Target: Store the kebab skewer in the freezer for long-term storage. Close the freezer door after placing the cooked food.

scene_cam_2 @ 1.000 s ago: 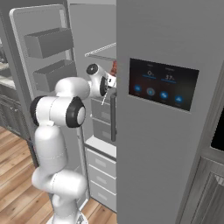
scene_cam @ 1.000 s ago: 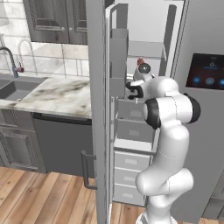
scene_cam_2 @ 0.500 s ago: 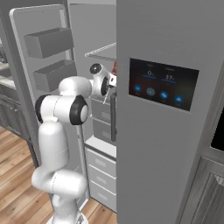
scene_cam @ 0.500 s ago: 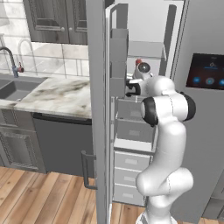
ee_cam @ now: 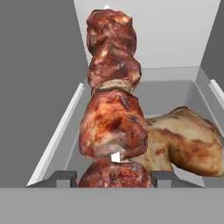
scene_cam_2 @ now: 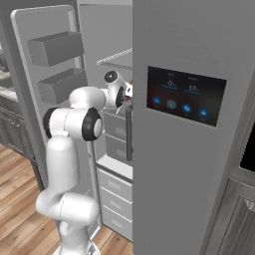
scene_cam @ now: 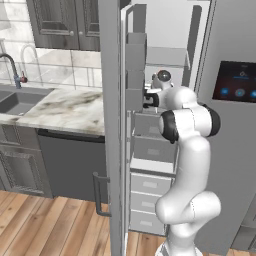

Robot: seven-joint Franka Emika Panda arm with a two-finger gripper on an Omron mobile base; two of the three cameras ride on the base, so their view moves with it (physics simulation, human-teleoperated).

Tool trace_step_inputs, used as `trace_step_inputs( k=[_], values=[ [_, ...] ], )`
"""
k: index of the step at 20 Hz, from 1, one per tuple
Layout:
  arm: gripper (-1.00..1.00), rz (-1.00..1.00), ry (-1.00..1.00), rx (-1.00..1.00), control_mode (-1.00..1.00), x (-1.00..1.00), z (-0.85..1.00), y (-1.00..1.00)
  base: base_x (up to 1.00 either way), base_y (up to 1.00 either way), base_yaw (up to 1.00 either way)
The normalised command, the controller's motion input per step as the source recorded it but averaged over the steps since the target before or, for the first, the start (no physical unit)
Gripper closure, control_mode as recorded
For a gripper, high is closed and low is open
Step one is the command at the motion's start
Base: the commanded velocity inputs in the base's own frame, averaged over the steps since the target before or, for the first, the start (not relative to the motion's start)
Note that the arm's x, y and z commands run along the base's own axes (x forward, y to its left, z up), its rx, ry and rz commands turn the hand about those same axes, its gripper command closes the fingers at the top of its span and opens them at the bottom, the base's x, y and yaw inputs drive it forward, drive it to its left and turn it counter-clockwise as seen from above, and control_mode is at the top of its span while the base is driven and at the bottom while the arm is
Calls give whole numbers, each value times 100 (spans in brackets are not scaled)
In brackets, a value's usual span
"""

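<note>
The kebab skewer (ee_cam: 113, 127), a row of dark browned meat chunks, points away from the hand, its near end between the finger tips of my gripper (ee_cam: 114, 178), which is shut on it. It hangs over a glass shelf inside the freezer (scene_cam: 165, 30). The base views show my hand reaching into the white freezer interior at mid height, gripper (scene_cam: 146, 99) near the shelf. The freezer door (scene_cam: 111, 125) stands wide open to the arm's left, its inner face (scene_cam_2: 45, 124) carrying grey bins.
A golden roasted piece of meat (ee_cam: 188, 140) lies on the same shelf, right of the skewer. The grey fridge door with the black touchscreen (scene_cam_2: 184, 94) stands shut on the right. A marble counter (scene_cam: 60, 107) with a sink (scene_cam: 15, 100) lies left of the open door.
The arm's elbow has shifted slightly while the hand stays inside the freezer. The skewer is still between the fingers.
</note>
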Motion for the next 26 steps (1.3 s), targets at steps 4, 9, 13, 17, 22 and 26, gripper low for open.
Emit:
trace_step_inputs(
  k=[4,9,13,17,22,26],
  values=[
    [-100,1,0,0,-100,22,0,-10,0,0,0],
    [-100,2,0,0,-100,33,0,-8,0,0,0],
    [-100,1,0,0,-100,27,0,-6,0,0,0],
    [-100,0,0,0,-100,-1,0,0,0,0,0],
    [-100,0,0,0,-100,-43,1,0,0,0,0],
    [-100,0,-1,0,-100,-62,-1,9,0,0,0]
  ],
)
